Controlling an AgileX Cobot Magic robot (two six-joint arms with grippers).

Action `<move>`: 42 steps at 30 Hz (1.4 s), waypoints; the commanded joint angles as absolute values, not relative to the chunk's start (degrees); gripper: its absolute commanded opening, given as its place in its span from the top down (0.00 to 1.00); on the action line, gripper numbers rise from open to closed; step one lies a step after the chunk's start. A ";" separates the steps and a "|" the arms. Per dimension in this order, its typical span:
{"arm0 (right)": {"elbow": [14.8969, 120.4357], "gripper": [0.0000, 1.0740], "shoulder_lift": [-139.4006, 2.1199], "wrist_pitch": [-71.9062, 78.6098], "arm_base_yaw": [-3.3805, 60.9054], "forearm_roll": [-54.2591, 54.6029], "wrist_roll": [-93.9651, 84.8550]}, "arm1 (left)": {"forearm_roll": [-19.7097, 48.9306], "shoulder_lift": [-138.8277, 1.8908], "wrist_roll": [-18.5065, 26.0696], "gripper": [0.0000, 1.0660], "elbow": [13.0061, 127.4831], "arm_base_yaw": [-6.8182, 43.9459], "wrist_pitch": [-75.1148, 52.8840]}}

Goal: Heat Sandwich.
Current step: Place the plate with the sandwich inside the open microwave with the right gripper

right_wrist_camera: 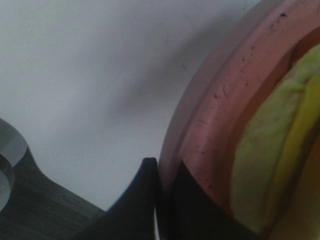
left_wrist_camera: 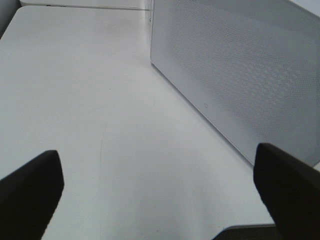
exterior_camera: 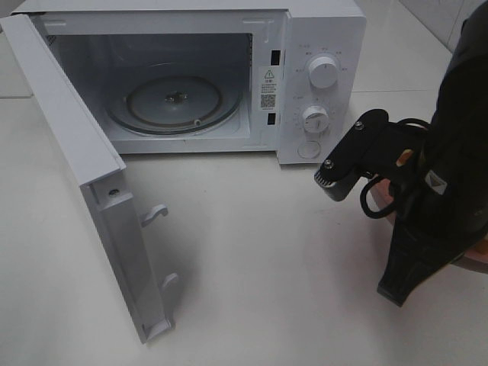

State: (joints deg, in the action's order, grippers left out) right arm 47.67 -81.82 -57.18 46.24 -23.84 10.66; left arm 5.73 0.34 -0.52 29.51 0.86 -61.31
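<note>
Watching the grip first, we are seeing the likeliest trouble there. The right claw [right_wrist_camera: 162, 172] is closed tight on the rim of the pink plate [right_wrist_camera: 220, 100], pinching only 1 thin edge. We are judging that any tilt or jolt in transit could let the rim slip out or send the sandwich [right_wrist_camera: 260, 170] sliding across the plate. We are not able to tell whether the plate is resting on the counter [exterior_camera: 252, 259] or raised off it.

The route is adding a 2nd risk. The microwave [exterior_camera: 191, 6] is standing toward the counter's back with its door [exterior_camera: 69, 152] swung open to the left and its glass turntable [exterior_camera: 175, 103] waiting. The control panel [exterior_camera: 339, 95] is sitting between the plate and the cavity, so a low or wide swing could be clipping the panel or the cavity's front lip. The left claw [left_wrist_camera: 156, 150] is gaping wide, holding nothing, and hovering close to the door's outer face. A nudge there could be swinging the door into the path.

The sandwich is lying on the plate toward the counter's right side, just beyond the right claw's fingertips, inward of the gripped rim and not touching the claw. In the high view the right arm [exterior_camera: 450, 152] is hiding it.
</note>
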 commanded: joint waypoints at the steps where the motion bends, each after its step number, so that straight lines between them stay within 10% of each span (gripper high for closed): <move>1: 47.61 1.00 -81.36 -57.98 47.10 -25.27 9.00 | 6.36 1.38 -0.74 0.08 29.39 0.74 -61.13; 42: 47.61 0.97 -81.36 -43.66 52.14 -23.26 -38.33 | 6.36 1.38 -0.74 0.08 29.39 0.74 -61.13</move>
State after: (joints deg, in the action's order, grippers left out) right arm 47.67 -81.82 -44.86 51.91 -22.57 -36.50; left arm 5.73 0.34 -0.52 29.51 0.86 -61.31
